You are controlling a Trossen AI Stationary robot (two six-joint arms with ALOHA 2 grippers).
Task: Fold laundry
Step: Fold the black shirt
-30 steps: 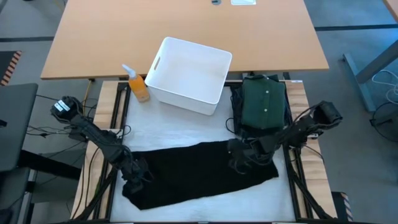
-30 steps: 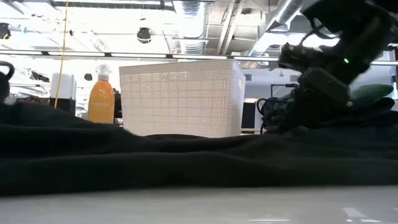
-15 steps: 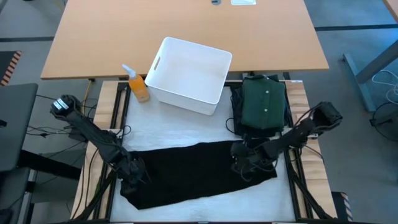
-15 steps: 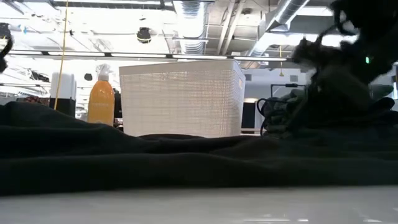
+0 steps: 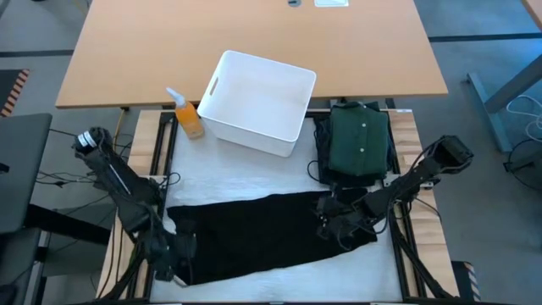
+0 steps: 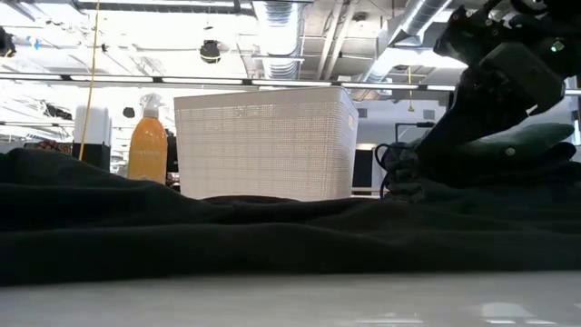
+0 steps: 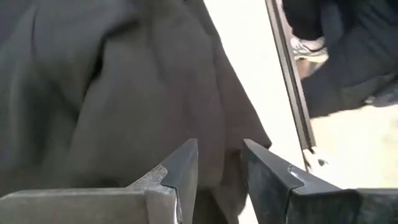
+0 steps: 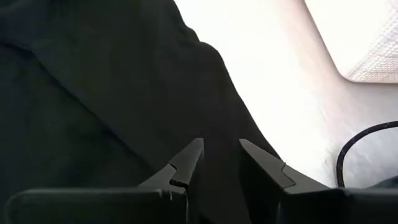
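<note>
A black garment (image 5: 271, 237) lies spread flat across the white table cover, its long side running left to right. My left gripper (image 5: 169, 252) hangs open above the garment's left end (image 7: 124, 93), with the cloth showing below its parted fingers. Over the garment's right end (image 8: 93, 93) my right gripper (image 5: 336, 222) slants down, its fingers apart; whether they touch the cloth does not show. A folded dark green buttoned shirt (image 5: 360, 140) lies on darker clothing at the far right. In the low view the garment (image 6: 272, 236) fills the foreground.
A white plastic bin (image 5: 258, 102) stands at the far middle, with an orange spray bottle (image 5: 188, 117) to its left. A black cable (image 8: 360, 149) lies by the garment's right end. A bare strip of white cover (image 5: 237, 174) lies between the bin and the garment.
My left gripper has risen off the garment's left end and drawn toward the table's near left corner, rolling about its own line. My right gripper has shifted a little toward the near right over the garment's right end. The garment stays flat.
</note>
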